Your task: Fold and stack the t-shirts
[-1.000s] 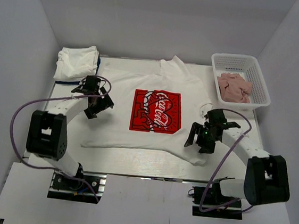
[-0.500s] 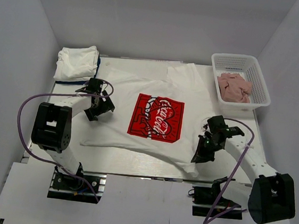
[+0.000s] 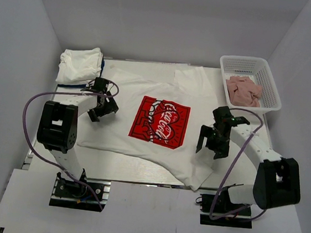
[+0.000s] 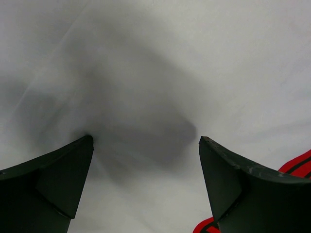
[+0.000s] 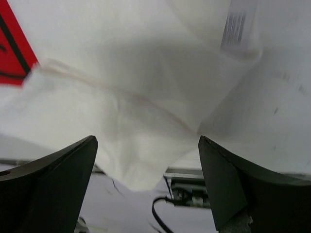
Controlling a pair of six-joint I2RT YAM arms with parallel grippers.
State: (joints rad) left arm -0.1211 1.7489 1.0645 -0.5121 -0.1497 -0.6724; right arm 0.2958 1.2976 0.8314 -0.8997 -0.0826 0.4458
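White t-shirt twisted askew; soft cotton wrinkled.

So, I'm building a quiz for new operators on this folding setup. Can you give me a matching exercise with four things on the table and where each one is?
Things:
1. spread t-shirt
2. folded white bundle
3. basket
4. pink cloth

Places:
A. far left corner of the table
B. lying inside the basket
C. laid out across the middle, red print facing up
D. far right corner

Pairs: 1-C, 2-A, 3-D, 4-B
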